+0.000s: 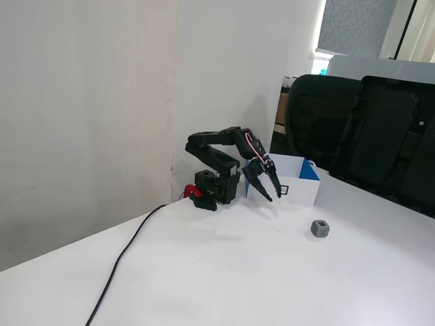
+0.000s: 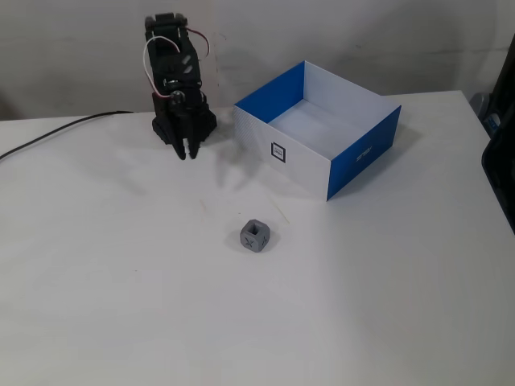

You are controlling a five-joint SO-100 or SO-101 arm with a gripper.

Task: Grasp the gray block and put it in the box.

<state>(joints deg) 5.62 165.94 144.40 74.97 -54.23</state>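
Gray block (image 2: pixel 256 236): 1 small cube, dark marks on its faces, resting on the white table (image 2: pixel 121 305) just below frame centre in a fixed view; in the other fixed view (image 1: pixel 320 229) it sits at lower right of centre. Nothing touches it. It lies well apart from the gripper and near the box's labelled front.

Box (image 2: pixel 366 149): 1 low rectangular container, open top, in the upper centre-right of a fixed view. Blue shows on an inner wall at left and on an outer wall at right; the floor looks pale. 1 small black-and-white square label (image 2: pixel 278 152) on the white front wall. In the other fixed view (image 1: pixel 299 192) it stands at mid-frame, partly behind the gripper. Nothing visible inside.

Gripper (image 2: pixel 186 153): black, 2 fingers, pointing down above the table in the upper left of a fixed view, just left of the box. In the other fixed view (image 1: pixel 274 195) the fingers are spread slightly, with a narrow gap between the tips and nothing held.

Arm (image 1: pixel 217 146): black, folded, with red and white wires at the wrist; base against the wall.

Cable (image 1: pixel 122 261): 1 black lead running from the base toward the lower left of that fixed view.

Chairs (image 1: pixel 360 132): dark, behind the table at right.
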